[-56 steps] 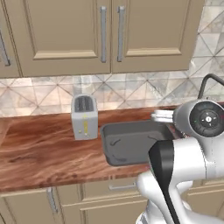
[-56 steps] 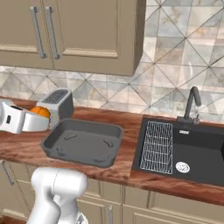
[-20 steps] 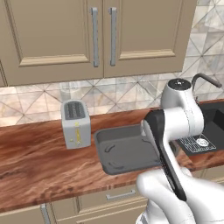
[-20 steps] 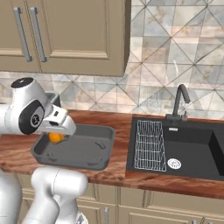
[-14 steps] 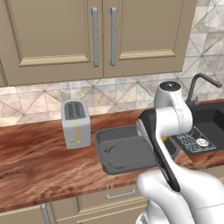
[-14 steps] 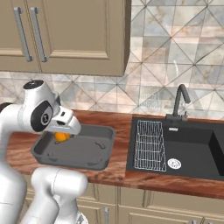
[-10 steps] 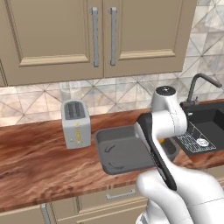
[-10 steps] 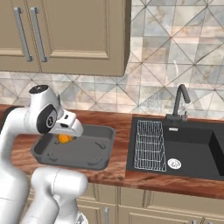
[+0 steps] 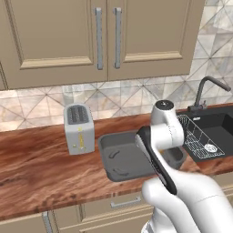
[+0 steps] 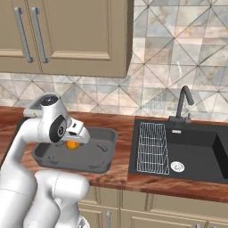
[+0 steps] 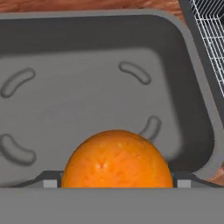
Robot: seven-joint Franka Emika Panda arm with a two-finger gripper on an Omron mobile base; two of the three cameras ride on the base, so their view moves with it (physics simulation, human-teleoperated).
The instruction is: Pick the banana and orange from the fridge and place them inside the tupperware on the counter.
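Observation:
The dark-grey tupperware (image 9: 119,158) sits on the wood counter (image 9: 36,173), just left of the sink. My gripper (image 10: 73,141) hangs low over the tray's right part, shut on the orange (image 10: 71,145). In the hand view the orange (image 11: 116,161) sits between the fingertips of the gripper (image 11: 116,183), with the tupperware's ribbed floor (image 11: 87,100) close beneath it. In the right base view the tupperware rim (image 10: 100,167) lies in front of the hand. In the left base view my arm hides the hand. The banana and the fridge are out of view.
A silver toaster (image 9: 78,128) stands left of the tray. A black sink (image 10: 196,151) with a wire rack (image 10: 151,147) and a faucet (image 10: 182,104) lies to the right. Beige wall cabinets (image 9: 104,36) hang above the counter (image 10: 120,173).
The arm has come down and forward, carrying the orange lower over the tray. Since the oldest frames, the whole view has shifted with the base.

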